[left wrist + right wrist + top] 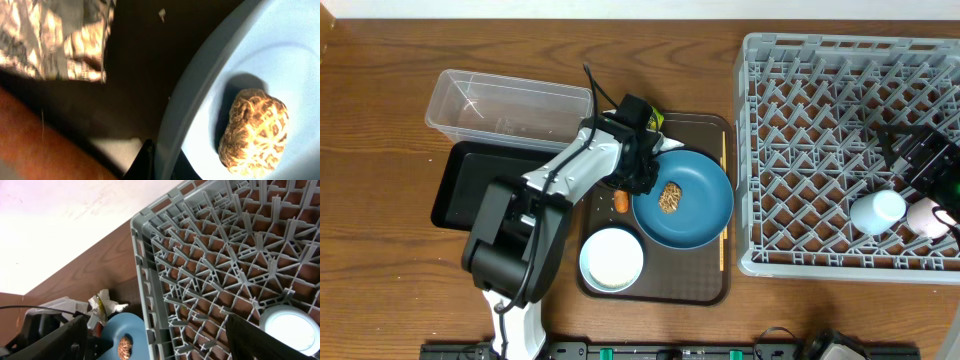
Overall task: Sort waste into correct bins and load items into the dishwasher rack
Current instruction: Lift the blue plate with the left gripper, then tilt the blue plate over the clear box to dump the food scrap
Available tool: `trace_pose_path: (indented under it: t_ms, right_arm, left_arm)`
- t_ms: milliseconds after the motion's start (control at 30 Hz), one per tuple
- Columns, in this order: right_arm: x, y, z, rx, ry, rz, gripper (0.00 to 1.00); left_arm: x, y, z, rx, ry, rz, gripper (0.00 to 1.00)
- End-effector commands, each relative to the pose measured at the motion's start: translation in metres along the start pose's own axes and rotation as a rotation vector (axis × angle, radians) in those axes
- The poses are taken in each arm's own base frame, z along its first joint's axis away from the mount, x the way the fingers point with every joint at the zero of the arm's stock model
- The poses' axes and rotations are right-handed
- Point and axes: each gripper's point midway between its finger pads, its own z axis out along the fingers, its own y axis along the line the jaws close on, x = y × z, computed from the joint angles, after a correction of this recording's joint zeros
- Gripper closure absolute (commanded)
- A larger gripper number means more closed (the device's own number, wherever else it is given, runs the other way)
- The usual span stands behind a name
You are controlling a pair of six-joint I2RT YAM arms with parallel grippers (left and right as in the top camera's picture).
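Between the shut left jaws is the dark-blue plate (200,100) rim, brown lump (255,132) on it. Wide apart, the right jaws are over the grey rack (145,275) with a light-blue cup (287,327) in it; wooden counter (100,265) beyond.

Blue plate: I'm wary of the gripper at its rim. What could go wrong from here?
The brown food lump lies loose on the dark-blue plate; if the left gripper at its rim tips it, the lump could roll onto the brown tray. The crumpled wrappers beside the gripper might get snagged.
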Motion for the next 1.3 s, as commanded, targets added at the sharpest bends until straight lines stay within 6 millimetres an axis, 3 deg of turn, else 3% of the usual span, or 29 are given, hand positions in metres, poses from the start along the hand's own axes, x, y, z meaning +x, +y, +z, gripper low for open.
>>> trace_pose_path:
  t_ms: [0,133,233,333,400,633,800,900,967,1133,1267]
  right_arm:
    - [0.002,0.005,0.002,-0.009,0.009,-0.001,0.19]
    - [0.002,0.005,0.002,-0.009,0.009,-0.002,0.19]
    - [0.002,0.005,0.002,-0.009,0.008,-0.002,0.19]
    - [0.002,0.005,0.002,-0.009,0.008,-0.002,0.18]
    - [0.001,0.005,0.002,-0.008,0.007,-0.002,0.18]
    - [-0.004,0.006,0.002,-0.011,-0.012,-0.013,0.18]
    - [-0.005,0.006,0.002,-0.012,-0.017,-0.003,0.18]
    - [-0.005,0.006,0.002,-0.012,-0.016,-0.003,0.18]
    - [-0.005,0.006,0.002,-0.012,-0.017,-0.003,0.18]
    - [-0.006,0.006,0.002,-0.013,-0.020,0.000,0.18]
    - [-0.008,0.007,0.002,-0.015,-0.028,0.001,0.18]
  left_arm:
    - [-0.015,-0.009,-0.039,-0.022,-0.076,0.034,0.94]
    - [-0.020,-0.014,-0.093,-0.037,-0.129,0.046,0.94]
    - [-0.018,0.003,-0.140,-0.128,-0.174,0.018,0.94]
    - [-0.006,0.032,-0.185,-0.268,-0.206,-0.031,0.94]
    - [0.013,0.062,-0.217,-0.414,-0.212,-0.083,0.94]
    - [0.073,0.139,-0.290,-0.823,-0.219,-0.358,0.94]
    - [0.102,0.162,-0.308,-0.949,-0.226,-0.583,0.94]
    - [0.124,0.176,-0.328,-1.145,-0.231,-0.677,0.94]
    - [0.134,0.179,-0.330,-1.201,-0.214,-0.704,0.94]
    - [0.149,0.182,-0.300,-1.226,-0.121,-0.686,0.94]
    - [0.148,0.177,-0.275,-1.235,-0.063,-0.604,0.94]
